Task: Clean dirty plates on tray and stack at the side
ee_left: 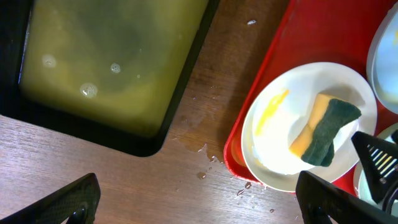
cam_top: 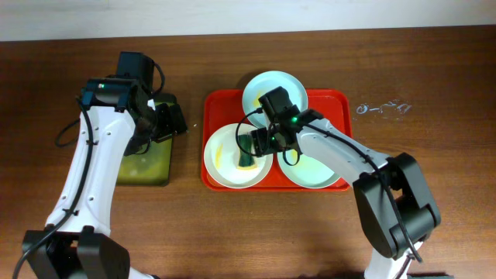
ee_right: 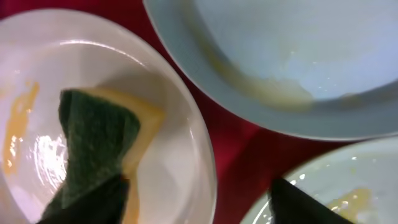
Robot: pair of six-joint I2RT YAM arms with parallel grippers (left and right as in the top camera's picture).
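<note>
Dark fingertips [ee_right: 93, 200] of the right hand [ee_right: 199, 208] fill the bottom of its wrist view, spread wide and gripping nothing. One tip is at the end of the yellow foam sponge with a dark green scouring face [ee_right: 93, 140], touching or just over it, can't tell. Sponge lies in the left round white plate with a yellow smear [cam_top: 221, 151], on the large red-orange rectangular plastic tray [cam_top: 217, 105]. Two more plates on it: pale mint round plate at the back [cam_top: 263, 87] and smeared white round plate at the right [cam_top: 314, 174], partly under the arm. Rims crowded together. Left hand [ee_left: 202, 200] is also spread and holds nothing, hovering over the brown wood-grain worktop [ee_left: 202, 118] between the red tray and the small dark tray of olive-green liquid [ee_left: 112, 56]. Handling, judged: sponge light, soft, squashes, likely wet, so pinch it across the waist. Plates stiff, shallow, probably slick with smear and water. The low rim is the only hold; take an outer edge away from neighbours. A plate could slide or chip if dropped. Droplets [ee_left: 205, 168] on the worktop by the tray corner, so slippery there. Stacking room: worktop right of the tray shows only a pale squiggle [cam_top: 384, 108], unclear what.
</note>
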